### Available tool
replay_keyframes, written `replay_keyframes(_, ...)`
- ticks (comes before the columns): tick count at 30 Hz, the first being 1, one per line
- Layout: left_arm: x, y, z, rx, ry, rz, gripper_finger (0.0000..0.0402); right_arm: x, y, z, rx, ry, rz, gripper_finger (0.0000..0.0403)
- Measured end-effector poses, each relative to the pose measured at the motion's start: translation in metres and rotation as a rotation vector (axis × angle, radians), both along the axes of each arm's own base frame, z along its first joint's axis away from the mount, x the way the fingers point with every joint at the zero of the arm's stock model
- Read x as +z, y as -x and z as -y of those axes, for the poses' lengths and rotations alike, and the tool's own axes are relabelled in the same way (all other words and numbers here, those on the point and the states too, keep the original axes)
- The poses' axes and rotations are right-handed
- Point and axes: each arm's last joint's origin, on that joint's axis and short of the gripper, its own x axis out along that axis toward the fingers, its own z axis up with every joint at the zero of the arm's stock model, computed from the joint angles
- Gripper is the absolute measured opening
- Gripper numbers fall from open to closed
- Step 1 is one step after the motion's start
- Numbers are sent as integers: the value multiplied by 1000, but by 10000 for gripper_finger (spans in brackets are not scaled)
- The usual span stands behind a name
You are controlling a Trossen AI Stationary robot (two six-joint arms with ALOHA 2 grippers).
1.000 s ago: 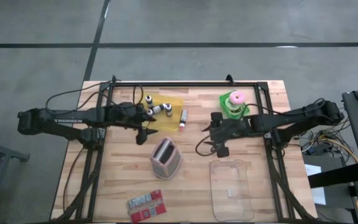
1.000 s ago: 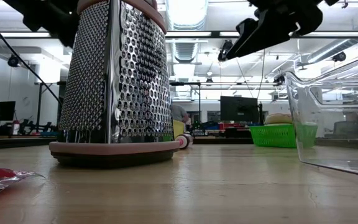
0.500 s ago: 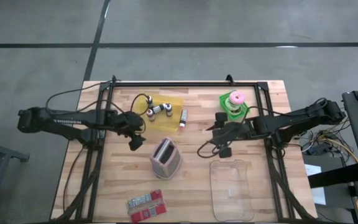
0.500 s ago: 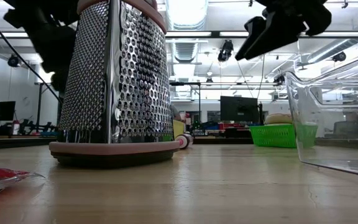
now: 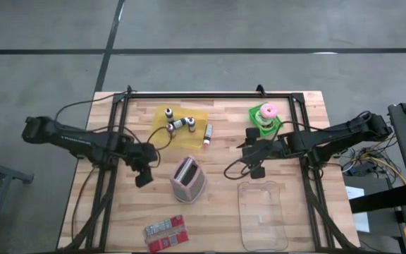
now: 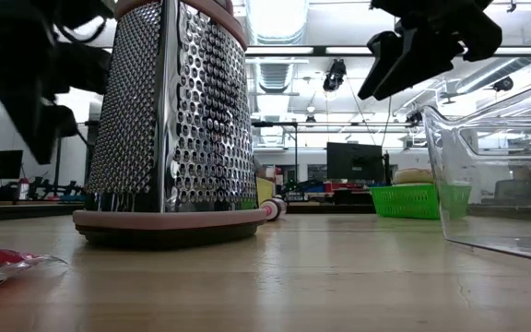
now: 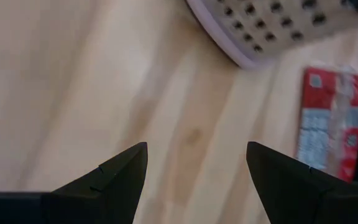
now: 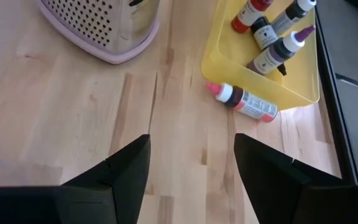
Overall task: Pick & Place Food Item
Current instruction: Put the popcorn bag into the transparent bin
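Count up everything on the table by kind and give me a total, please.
Small bottles: 5, four on the yellow tray, one beside it
Yellow tray: 1
Box grater: 1
Green basket: 1
Pink donut: 1
Clear container: 1
Red packet: 1
Total: 11

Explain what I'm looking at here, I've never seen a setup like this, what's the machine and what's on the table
Two dark robot arms work at a wooden table. One picture looks straight down, one looks level across the tabletop, and two come from cameras on the arms' wrists. The left gripper and right gripper both hover open, holding nothing. Between them stands a metal box grater with a pink base. Also there: a yellow tray of small bottles, a loose red-capped bottle, a green basket with a pink doughnut, a clear plastic container and a red packet.
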Motion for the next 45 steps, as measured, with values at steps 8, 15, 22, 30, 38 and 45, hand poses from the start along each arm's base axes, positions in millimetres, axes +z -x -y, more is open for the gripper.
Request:
replay_keyframes(8, -1, -8, 46, -40, 138, 34, 277, 0, 0, 0, -2, -2, -4, 226)
replay_keyframes(15, -3, -17, 95, -154, 228, 176, 277, 0, 0, 0, -5, 1, -4, 226)
replay_keyframes(22, -27, -23, 130, -177, 226, 168, 277, 0, 2, -8, -39, 57, 13, 226)
replay_keyframes(30, -46, -39, 159, -227, 265, 73, 277, 1, 8, -30, -44, 96, 48, 226)
replay_keyframes(38, -55, -58, 175, -185, 224, 38, 278, 1, 13, -45, -32, 73, 68, 226)
replay_keyframes(45, -72, -58, 182, -143, 198, -46, 278, 1, 18, -55, -28, 95, 82, 226)
